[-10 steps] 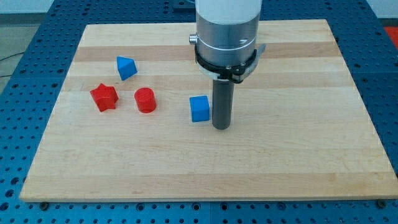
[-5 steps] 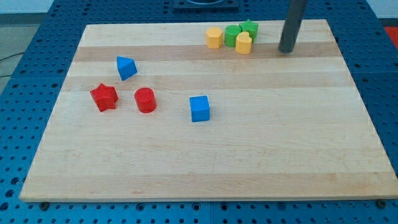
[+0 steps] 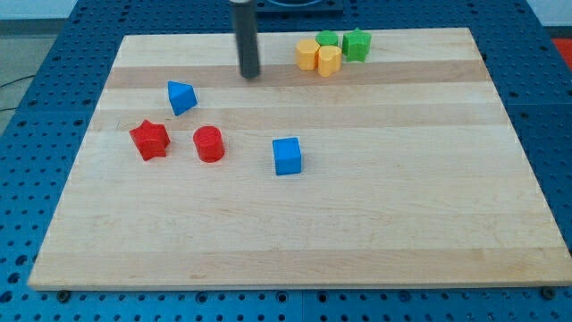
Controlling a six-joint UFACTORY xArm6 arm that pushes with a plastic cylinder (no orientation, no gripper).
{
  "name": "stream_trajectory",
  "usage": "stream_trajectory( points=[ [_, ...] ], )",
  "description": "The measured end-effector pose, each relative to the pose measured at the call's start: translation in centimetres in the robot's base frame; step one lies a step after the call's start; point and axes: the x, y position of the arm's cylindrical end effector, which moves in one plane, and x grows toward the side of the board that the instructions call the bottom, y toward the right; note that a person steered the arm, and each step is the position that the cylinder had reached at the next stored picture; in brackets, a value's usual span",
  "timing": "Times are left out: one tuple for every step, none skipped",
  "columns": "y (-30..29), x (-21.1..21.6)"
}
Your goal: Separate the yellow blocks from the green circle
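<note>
**Tip left of the yellow-green cluster, no contact**

My tip (image 3: 250,75) sat on the wooden board (image 3: 402,197) near the view's top, left of the yellow-green cluster and apart from it. It touched no block. The rod has no jaws, so nothing was open or shut; it simply ended in the tip.

The cluster was at the view's top, right of centre. The green circle (image 3: 327,39) was at the back, near the board's top edge. A yellow block (image 3: 307,54) was just in front and to the left of it, looking in contact. A second yellow block (image 3: 329,61) was directly in front of the green circle and touching the first yellow one. Their exact shapes were hard to make out. A green star (image 3: 357,44) stood just right of the green circle, close to it or touching; I could not tell which.

Other blocks were well apart from the cluster. A blue triangular block (image 3: 180,97) lay at the view's left, below and left of the tip. A red star (image 3: 149,139) and a red cylinder (image 3: 208,143) sat side by side further down. A blue cube (image 3: 287,156) was near the board's middle.
</note>
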Motion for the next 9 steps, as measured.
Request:
stream_trajectory(
  points=[
    [1.3,-4.6],
    [1.3,-7.7],
    [2.7,-8.2],
    [7.0,-8.2],
    [12.2,-7.7],
    [11.9,-4.7],
    [11.8,-0.7],
    [12.4,3.4],
    [16.3,4.1]
  ],
)
